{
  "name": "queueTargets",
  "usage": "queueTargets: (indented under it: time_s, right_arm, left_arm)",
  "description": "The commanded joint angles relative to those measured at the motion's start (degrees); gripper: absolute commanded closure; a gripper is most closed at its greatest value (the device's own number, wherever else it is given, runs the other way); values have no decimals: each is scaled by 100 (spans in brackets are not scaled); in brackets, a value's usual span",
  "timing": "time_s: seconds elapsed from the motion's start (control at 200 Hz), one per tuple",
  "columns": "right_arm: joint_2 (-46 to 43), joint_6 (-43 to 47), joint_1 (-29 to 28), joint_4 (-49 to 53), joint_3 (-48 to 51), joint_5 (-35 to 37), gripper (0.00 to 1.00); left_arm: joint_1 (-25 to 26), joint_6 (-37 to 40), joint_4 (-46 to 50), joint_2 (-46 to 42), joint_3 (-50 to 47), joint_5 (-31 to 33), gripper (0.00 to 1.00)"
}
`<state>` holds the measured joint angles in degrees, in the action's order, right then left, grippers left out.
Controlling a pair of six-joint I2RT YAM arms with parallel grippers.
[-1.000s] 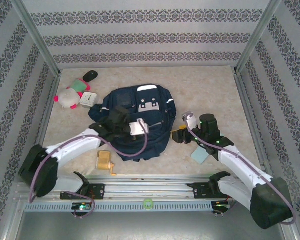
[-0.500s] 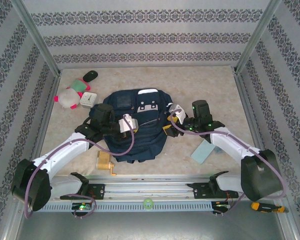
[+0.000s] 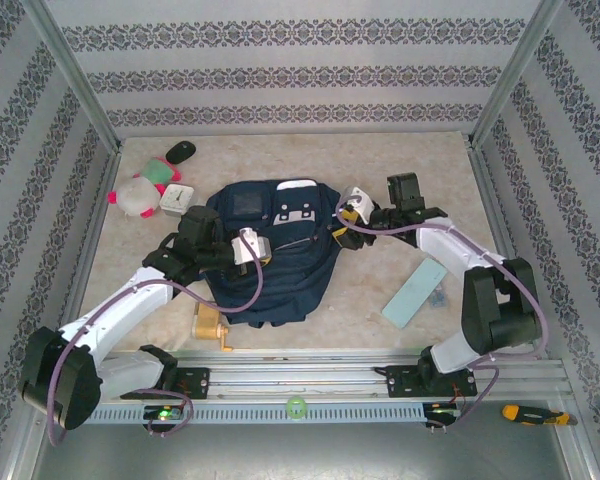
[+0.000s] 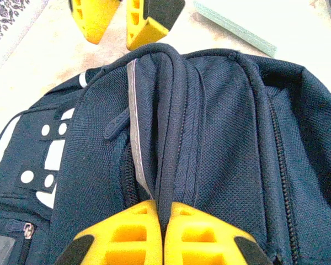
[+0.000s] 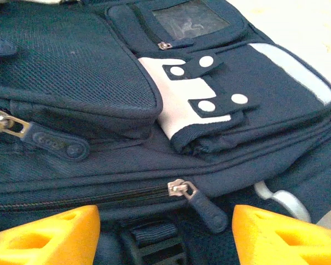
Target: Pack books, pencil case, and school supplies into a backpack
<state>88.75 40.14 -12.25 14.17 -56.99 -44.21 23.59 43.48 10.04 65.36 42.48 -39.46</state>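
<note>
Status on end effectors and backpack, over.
Left end effector shut, pinching backpack fabric. Right end effector open at a zip pull. Pencil case, sharpener out on table.

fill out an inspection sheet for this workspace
surface: beige marbled table
job's things: backpack flat mid-table; pencil case to its right; sharpener by its near left corner
clutter: plush, clock, black oval thing far left; tool past the front rail
grippers: left gripper shut on a backpack fold; right gripper open, fingers either side of a zip pull
cables: purple cable along each arm
surroundings: patterned walls, metal frame
</note>
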Motion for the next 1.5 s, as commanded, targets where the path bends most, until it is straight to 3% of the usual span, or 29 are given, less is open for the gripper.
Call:
queueTargets:
  time_s: [0.0, 0.285, 0.445, 0.675, 0.895, 1.18, 1.495]
  right_arm:
    - [352, 1675, -31, 1183, -489, -76, 36]
    - [1720, 3078, -327, 3092, -2046, 241, 40]
    - [2210, 3198, -418, 3552, -2502, 450, 45]
    - [2080, 3063, -432, 4255, -2617, 744, 66]
    - [1944, 2839, -434, 4135, -2426, 602, 100]
    - [1361, 2463, -462, 3916, -2145, 179, 100]
    - [318, 1799, -860, 3231, -1300, 339, 100]
  left_arm:
    - [-58, 455, 42, -175, 296, -405, 100]
    - [-63, 713, 139, -104, 288, -413, 100]
    - [-64, 685, 96, -93, 286, -439, 100]
    - [-63, 608, -157, -37, 206, -102, 100]
    - [-61, 496, -396, 36, 184, -72, 100]
    - [54, 428, -615, 189, 161, 864, 100]
    - [456, 99, -921, 606, 308, 1978, 100]
